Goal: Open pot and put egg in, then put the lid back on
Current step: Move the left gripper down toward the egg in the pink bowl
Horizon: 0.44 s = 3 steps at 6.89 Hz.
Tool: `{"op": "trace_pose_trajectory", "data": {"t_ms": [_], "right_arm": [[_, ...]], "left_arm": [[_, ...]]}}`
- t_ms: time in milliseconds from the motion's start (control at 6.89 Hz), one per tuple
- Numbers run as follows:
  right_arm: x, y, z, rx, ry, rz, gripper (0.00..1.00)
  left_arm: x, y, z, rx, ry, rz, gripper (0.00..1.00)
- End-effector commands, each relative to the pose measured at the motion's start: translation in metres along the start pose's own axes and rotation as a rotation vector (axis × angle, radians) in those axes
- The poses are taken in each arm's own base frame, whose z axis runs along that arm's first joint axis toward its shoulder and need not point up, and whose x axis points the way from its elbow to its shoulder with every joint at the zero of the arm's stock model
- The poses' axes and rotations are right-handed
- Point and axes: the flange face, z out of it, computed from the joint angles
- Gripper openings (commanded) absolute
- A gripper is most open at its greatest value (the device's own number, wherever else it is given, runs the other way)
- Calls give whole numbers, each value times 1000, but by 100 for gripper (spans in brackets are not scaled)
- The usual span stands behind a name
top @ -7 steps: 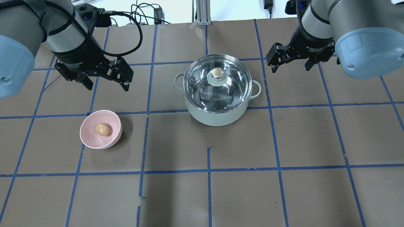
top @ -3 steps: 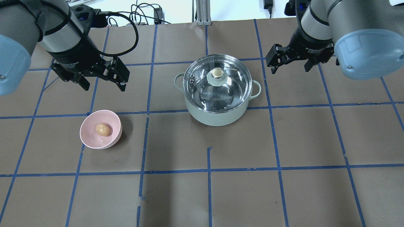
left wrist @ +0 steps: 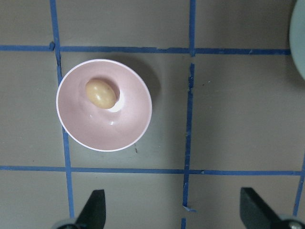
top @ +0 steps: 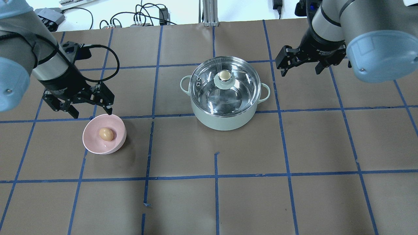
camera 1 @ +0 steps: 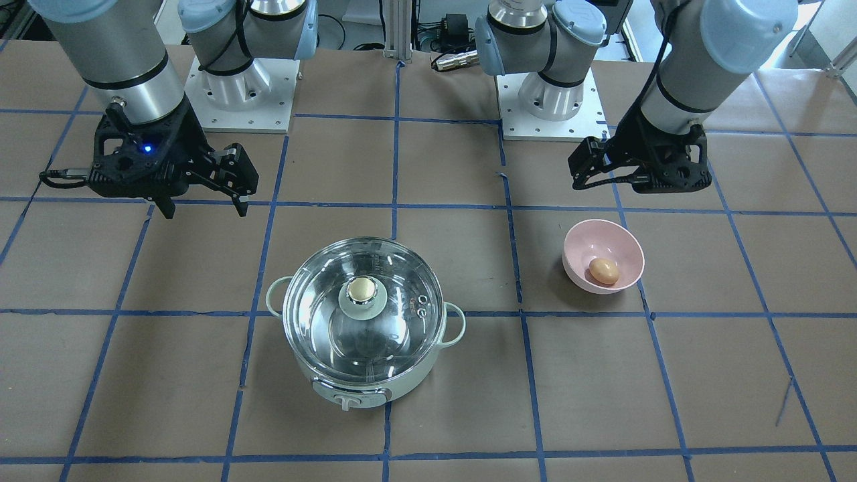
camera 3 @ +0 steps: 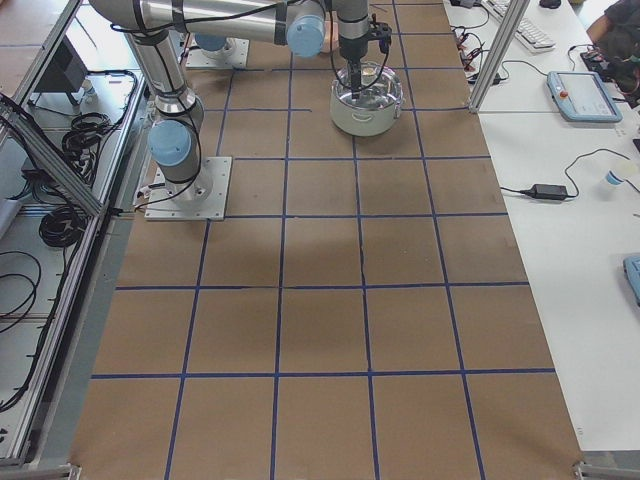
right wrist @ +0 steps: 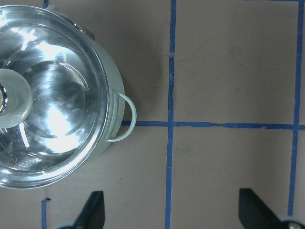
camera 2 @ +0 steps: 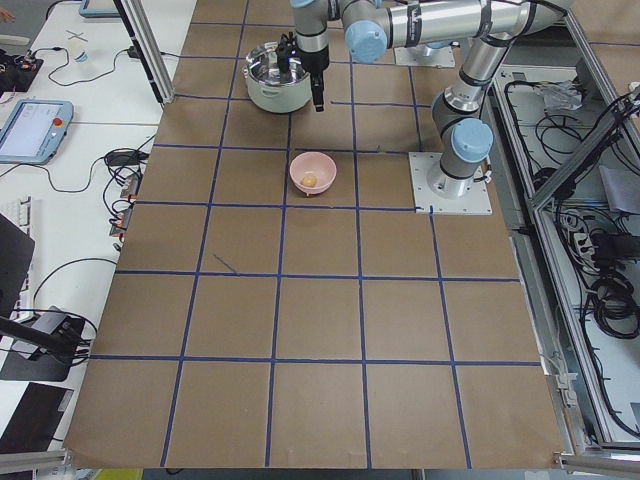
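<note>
Glass lid (top: pixel 209 94) covers the mint-green pot (top: pixel 225 121); the egg (top: pixel 106 134) lies in a pink bowl (top: pixel 118 143).
Left gripper (top: pixel 92 111) hangs released near the bowl, right gripper (top: pixel 300 69) released beside the pot.

Your two arms, the left arm (top: pixel 49 67) and the right arm (top: pixel 329 19), are silver-grey tubes with dark bands and rounded pale blue joint caps (top: pixel 375 55), and each one is bolted to a white square base plate (camera 1: pixel 238 107) dotted with screws. The left gripper (top: pixel 93 112) and right gripper (top: pixel 300 70) are matte black with two fingers, under black collars with white lettering too small to read. A black cable (top: pixel 117 63) loops off the left wrist, and a blue light (camera 1: pixel 146 148) glows on the right wrist housing.
</note>
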Motion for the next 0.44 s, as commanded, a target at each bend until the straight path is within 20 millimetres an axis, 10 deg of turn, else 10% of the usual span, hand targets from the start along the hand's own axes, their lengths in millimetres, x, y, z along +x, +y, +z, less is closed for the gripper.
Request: {"op": "trace_pose_trajectory", "data": {"t_ms": [0, 290], "right_arm": [[0, 0, 0, 0, 0, 0, 100], [-2, 0, 0, 0, -2, -2, 100]], "left_arm": [[-32, -21, 67, 3, 7, 1, 99], [-82, -35, 116, -23, 21, 48, 97]]}}
